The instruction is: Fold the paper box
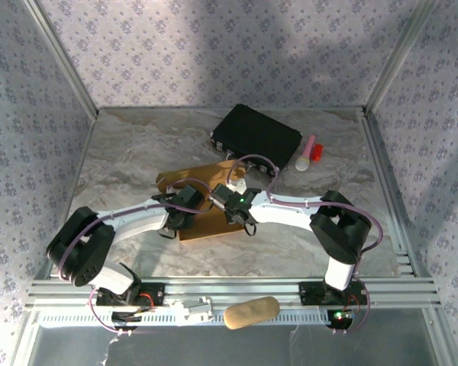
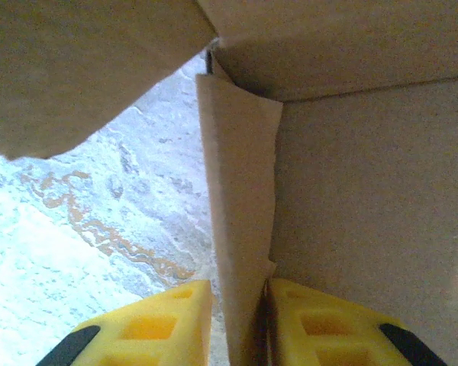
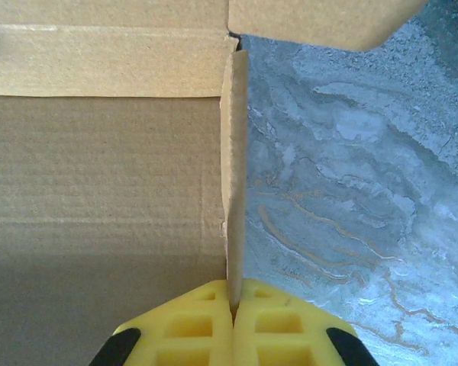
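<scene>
The paper box [image 1: 209,226] is a tan cardboard sheet, partly raised, lying mid-table under both wrists. My left gripper [image 1: 192,200] is at its left side. In the left wrist view an upright side flap [image 2: 240,191] stands between the yellow fingers [image 2: 160,324]; a thin strip of table shows on the flap's left and a dark slit on its right, so the left gripper [image 2: 240,324] is slightly open around it. My right gripper [image 1: 229,200] is shut on the opposite thin flap [image 3: 234,152], which runs straight into the closed gripper [image 3: 233,301] beside the box floor [image 3: 99,168].
A black case [image 1: 256,137] lies behind the box. To its right is a pink and white object [image 1: 308,153]. A tan oblong object [image 1: 252,312] rests on the front rail. Marble tabletop [image 1: 122,160] surrounds the box, and patterned walls enclose the cell.
</scene>
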{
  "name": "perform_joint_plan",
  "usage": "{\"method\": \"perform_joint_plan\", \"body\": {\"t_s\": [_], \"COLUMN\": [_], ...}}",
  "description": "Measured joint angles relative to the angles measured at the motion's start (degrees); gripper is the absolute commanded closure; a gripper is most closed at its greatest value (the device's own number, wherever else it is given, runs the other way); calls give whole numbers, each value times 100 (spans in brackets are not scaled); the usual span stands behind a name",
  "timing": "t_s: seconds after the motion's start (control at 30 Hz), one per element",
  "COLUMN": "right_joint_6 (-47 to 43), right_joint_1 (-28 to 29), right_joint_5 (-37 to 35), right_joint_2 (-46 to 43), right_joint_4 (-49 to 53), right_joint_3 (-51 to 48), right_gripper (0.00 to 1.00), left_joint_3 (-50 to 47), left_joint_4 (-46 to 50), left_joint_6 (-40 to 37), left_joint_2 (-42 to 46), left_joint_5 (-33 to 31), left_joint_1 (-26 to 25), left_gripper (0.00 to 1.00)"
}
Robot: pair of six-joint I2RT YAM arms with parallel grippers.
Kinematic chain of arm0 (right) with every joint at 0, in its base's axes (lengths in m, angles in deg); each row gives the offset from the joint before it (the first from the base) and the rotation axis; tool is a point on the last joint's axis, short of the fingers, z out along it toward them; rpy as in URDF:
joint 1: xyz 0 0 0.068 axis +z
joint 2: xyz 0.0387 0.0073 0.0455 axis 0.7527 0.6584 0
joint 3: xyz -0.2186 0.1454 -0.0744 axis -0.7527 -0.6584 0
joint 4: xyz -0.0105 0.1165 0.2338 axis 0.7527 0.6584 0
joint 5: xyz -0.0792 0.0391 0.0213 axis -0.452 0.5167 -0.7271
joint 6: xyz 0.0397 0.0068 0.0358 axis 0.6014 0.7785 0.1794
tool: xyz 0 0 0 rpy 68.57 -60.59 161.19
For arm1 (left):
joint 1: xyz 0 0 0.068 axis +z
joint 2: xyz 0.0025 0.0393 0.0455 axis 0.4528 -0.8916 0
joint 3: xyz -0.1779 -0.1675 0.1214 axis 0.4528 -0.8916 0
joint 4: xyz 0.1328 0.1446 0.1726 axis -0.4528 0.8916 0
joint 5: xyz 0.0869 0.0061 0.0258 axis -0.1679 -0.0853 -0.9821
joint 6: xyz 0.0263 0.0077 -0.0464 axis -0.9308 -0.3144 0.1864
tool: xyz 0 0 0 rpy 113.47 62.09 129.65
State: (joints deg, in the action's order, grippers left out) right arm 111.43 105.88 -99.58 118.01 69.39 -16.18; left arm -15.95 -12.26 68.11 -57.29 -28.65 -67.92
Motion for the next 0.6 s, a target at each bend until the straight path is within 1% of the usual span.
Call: {"method": "perform_joint_plan", "body": {"t_s": [0.1,0.17,0.23,0.43,0.6], "right_joint_6": [0,0,17,63,105], "right_joint_1": [9,9,9,17,50], "right_joint_5": [0,0,2,0,0], "right_joint_2": [0,0,0,0,0], "right_joint_4": [13,15,22,55,52], "right_joint_3": [24,24,24,24,50], "right_gripper": [100,100,100,100,100], "left_joint_3": [4,24,61,286,372], "left_joint_4": [-94,-122,-131,125,310], "left_joint_6": [42,87,173,361,468], "left_joint_2": [-103,-142,-192,-450,-557], "left_joint_5": [-9,-59,-153,-636,-896], "left_joint_1": [-17,-46,-94,-365,-446], "left_gripper": [83,90,99,100,100]}}
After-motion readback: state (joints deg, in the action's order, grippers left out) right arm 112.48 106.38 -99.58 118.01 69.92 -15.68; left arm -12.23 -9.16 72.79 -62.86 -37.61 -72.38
